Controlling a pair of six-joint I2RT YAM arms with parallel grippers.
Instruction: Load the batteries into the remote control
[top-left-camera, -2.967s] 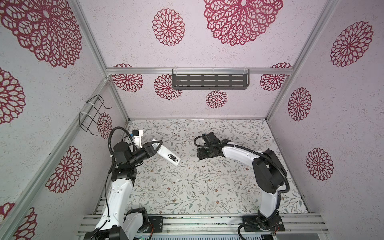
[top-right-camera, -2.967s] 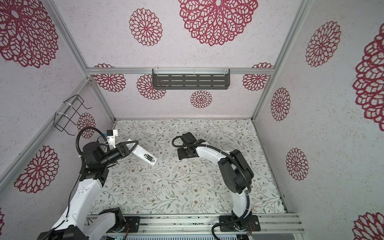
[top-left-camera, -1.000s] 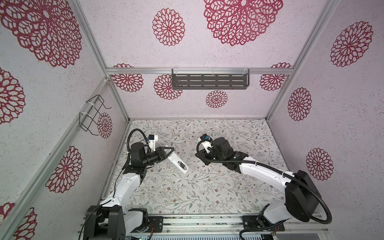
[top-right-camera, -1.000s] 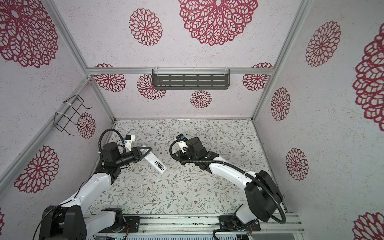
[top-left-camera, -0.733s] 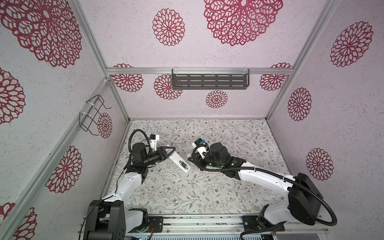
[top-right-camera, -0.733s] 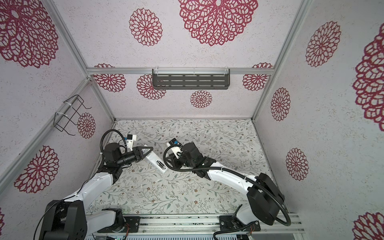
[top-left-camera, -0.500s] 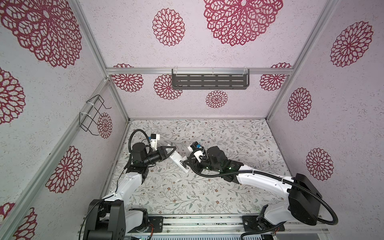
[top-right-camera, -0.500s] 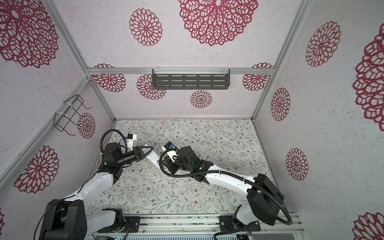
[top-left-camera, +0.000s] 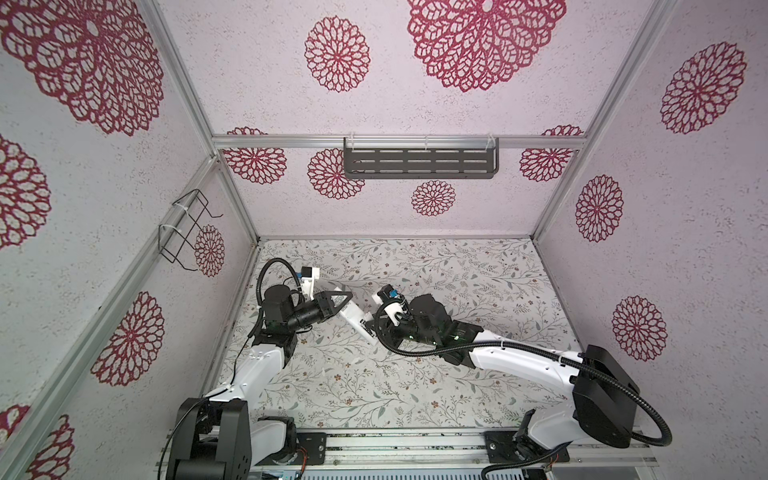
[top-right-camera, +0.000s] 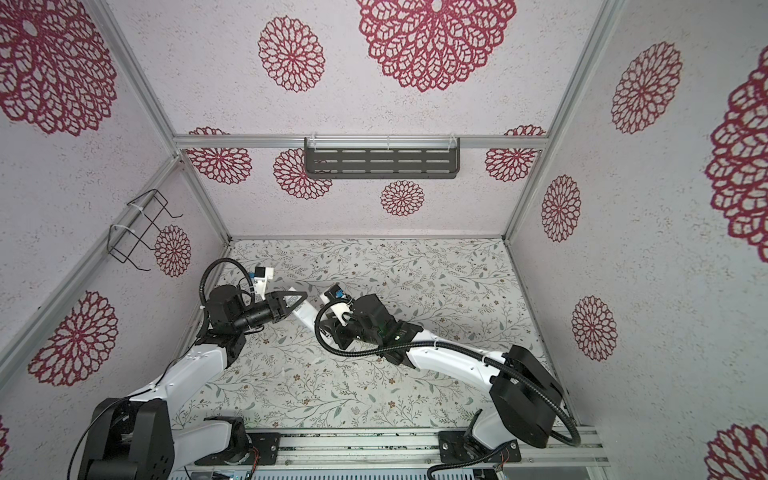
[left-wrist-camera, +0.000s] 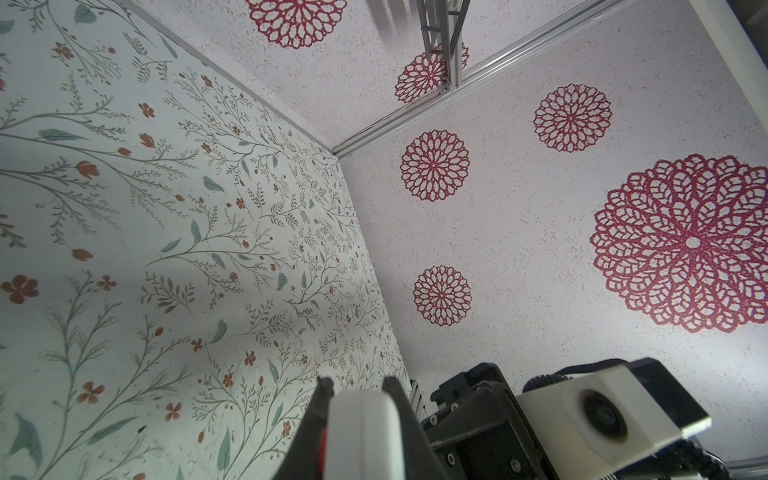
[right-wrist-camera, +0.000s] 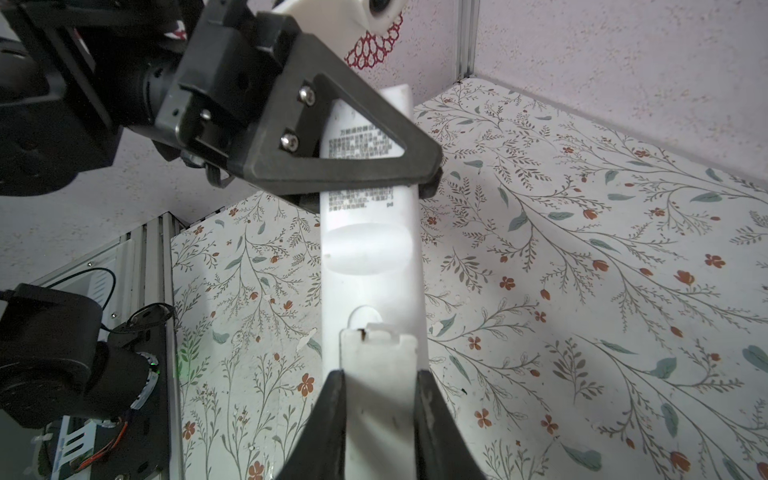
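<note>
While the remote control (top-left-camera: 355, 318) runs ten to four o'clock in a top view, the left claw (left-wrist-camera: 357, 386) clamps its ten-o'clock end and the right claw (right-wrist-camera: 378, 374) pinches the four-o'clock end.

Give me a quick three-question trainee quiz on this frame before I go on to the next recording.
1. True or false: the remote control lies flat on the table.
2. Which face of the remote shows in the right wrist view? A) the button side B) the plain back with printed text C) only its end
3. What sits between the fingers of the right gripper?
Key: 1 false, the left gripper holds it raised. 2 B. 3 a white cover piece at the remote's end.
</note>
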